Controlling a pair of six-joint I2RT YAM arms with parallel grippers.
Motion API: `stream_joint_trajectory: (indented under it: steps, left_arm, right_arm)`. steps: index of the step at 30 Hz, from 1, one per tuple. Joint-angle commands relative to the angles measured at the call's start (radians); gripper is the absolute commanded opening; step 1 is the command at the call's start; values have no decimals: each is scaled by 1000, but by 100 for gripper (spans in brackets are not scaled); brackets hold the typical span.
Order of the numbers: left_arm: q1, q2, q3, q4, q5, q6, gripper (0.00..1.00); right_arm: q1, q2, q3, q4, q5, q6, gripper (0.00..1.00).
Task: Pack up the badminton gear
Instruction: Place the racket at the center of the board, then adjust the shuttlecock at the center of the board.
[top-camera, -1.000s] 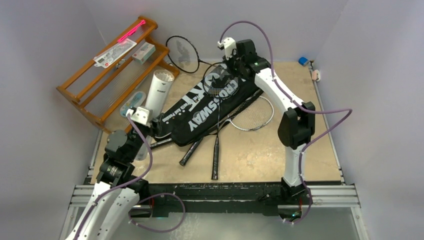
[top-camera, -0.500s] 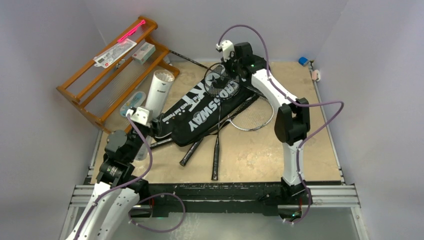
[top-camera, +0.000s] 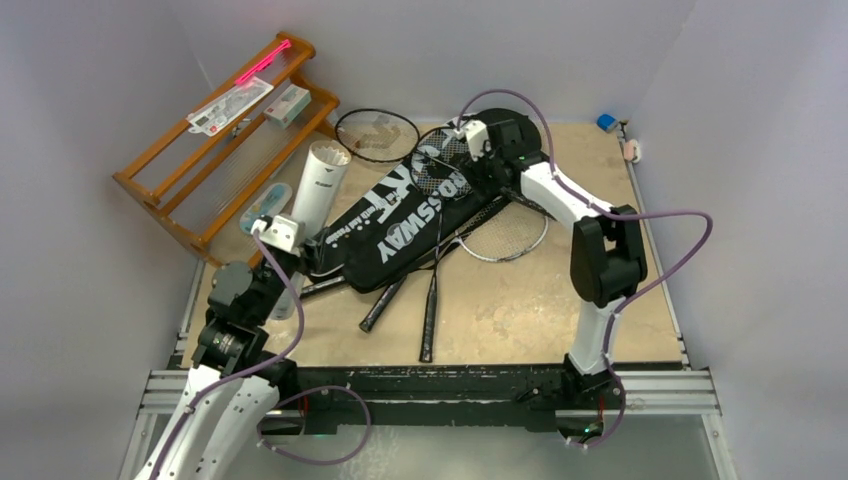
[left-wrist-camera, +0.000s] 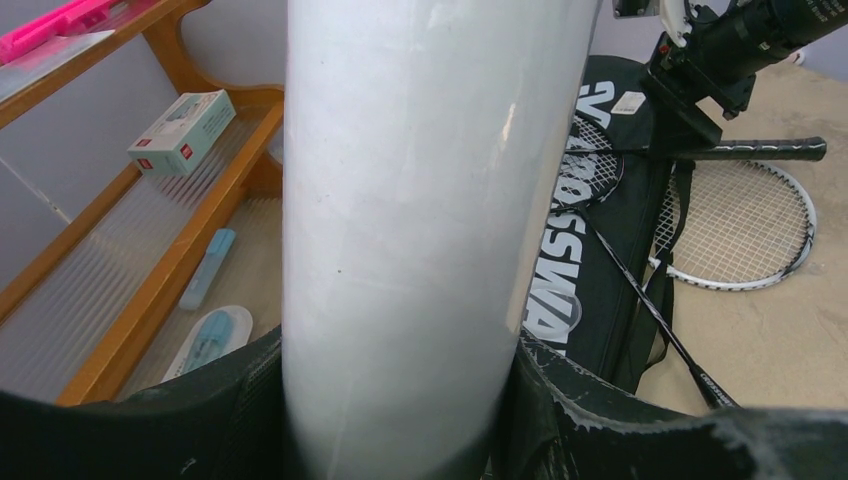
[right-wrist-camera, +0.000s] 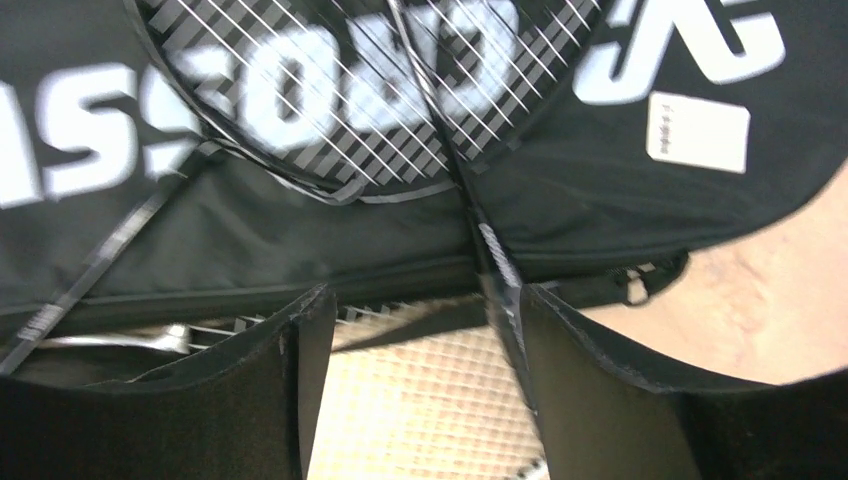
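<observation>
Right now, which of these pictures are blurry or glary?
Right wrist view: motion-smeared, lettering on the cover blurred. Left wrist view: sharp, soft sheen on the tube filling it. Top view: crisp, evenly lit; the pink stick glows overexposed.

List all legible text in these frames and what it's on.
"CROSSWAY": white letters on the black racket cover.
Larger white letters beside it: partly covered, unreadable.
White tube: dark print, too small.
Packets and small box on the wooden rack: too small.
</observation>
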Motion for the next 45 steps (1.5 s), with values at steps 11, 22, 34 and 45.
stream_joint_trajectory:
  steps: [11,22,34,45]
  left_arm:
    - [7,2,-5,81,23,-23,38]
    - [9,12,-6,78,14,-17,39]
    - [9,16,-6,78,18,-15,39]
    - [9,11,-5,80,22,-13,39]
  right_arm:
    - [-164,128,113,-186,-61,-217,66]
    - [-164,127,82,-207,-189,-199,66]
    - [-164,264,146,-242,-24,-214,52]
    - [-165,-206,-67,-74,49,-174,18]
